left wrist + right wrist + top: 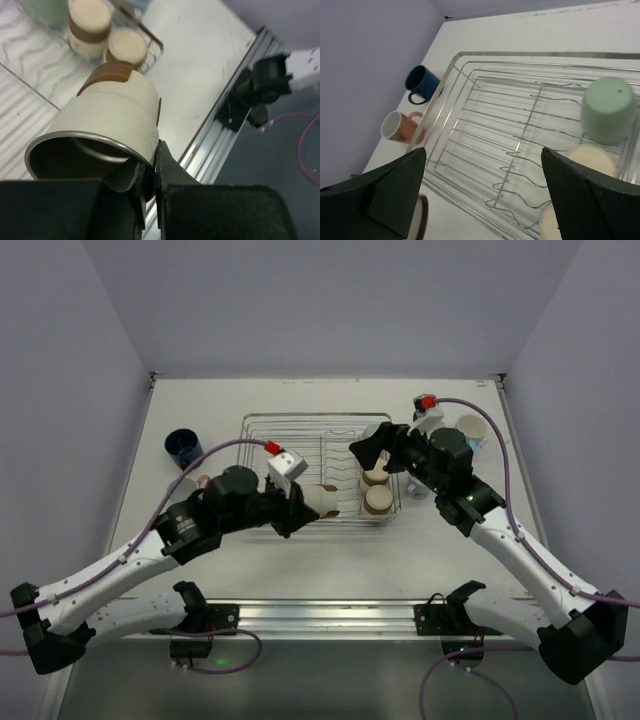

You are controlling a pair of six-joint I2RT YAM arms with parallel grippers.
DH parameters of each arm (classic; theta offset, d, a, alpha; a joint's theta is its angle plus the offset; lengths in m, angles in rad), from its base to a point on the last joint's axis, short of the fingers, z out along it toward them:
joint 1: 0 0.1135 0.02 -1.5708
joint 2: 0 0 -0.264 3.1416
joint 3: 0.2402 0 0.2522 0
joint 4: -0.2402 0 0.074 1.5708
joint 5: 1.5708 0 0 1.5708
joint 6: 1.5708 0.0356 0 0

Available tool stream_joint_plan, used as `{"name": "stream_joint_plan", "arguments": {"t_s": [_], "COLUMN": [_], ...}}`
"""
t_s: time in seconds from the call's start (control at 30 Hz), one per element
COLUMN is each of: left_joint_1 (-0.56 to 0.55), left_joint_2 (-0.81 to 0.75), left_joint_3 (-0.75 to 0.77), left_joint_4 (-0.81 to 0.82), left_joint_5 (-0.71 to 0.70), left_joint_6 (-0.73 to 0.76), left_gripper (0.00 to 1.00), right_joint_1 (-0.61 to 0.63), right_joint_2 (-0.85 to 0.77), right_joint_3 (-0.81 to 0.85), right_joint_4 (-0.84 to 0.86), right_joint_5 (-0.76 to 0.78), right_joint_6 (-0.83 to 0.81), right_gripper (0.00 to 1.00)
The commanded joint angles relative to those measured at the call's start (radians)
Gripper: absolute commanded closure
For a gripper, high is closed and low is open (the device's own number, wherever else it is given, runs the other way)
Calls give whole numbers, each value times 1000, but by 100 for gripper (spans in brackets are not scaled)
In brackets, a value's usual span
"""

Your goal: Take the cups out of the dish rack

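Counter (300,560): pale and walled on three sides. Both arms are bolted at its near edge.

Dish rack (290,418): chrome wire, standing mid-counter. It lies directly below the right claw and just ahead of the left claw.

Left claw (156,175): clamped on the rim of the banded cream cup (115,110), with one finger inside the mouth and the other outside the wall. The cup lies on its side over the near side of the rack, with its mouth toward the wrist and its base pointing away from the claw. I cannot tell whether it touches the wires.

Right claw (482,155): fingers wide apart with nothing between them. It hovers over the right half of the rack and touches no cup.

Mint green cup (608,109): upside down in the rack, just beyond the finger at the right of the right wrist view.

First inverted cream cup (89,25) and second inverted cream cup (127,46): both brown-banded and base-up, side by side in the near right corner of the rack. They sit just past the base of the cup in the left claw and beneath the right claw.

Navy mug (422,82) and salmon mug (400,127): upright on the counter just outside the left side of the rack, well apart from the right claw. The salmon mug is the nearer to the left arm.

White cup (432,420) and pale cup (470,428): on the counter past the right side of the rack, behind the right claw's wrist.
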Motion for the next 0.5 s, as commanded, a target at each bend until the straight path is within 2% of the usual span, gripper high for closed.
{"name": "stream_joint_plan", "arguments": {"t_s": [0.0,0.03,0.07,0.17,0.27,0.47], "left_joint_1": [-241,-287,-364,-481,-533,-539], "left_joint_2": [66,87,135,230,299,420], "left_joint_3": [42,36,33,13,-7,-51], "left_joint_4": [-145,-177,-191,-234,-250,-254], "left_joint_5": [-393,-502,-541,-675,-742,-790], "left_joint_6": [18,5,-9,-85,-125,-158], "left_gripper": [100,100,100,100,100,100], "right_joint_1": [-10,-13,-13,-16,-17,-17], "right_joint_2": [-81,-107,-118,-143,-146,-135], "right_joint_3": [54,52,51,44,31,-12], "right_joint_4": [-163,-187,-198,-242,-269,-278], "right_joint_5": [153,173,184,232,272,289], "right_joint_6": [-134,-147,-151,-170,-179,-171], "right_gripper": [1,1,1,1,1,1]}}
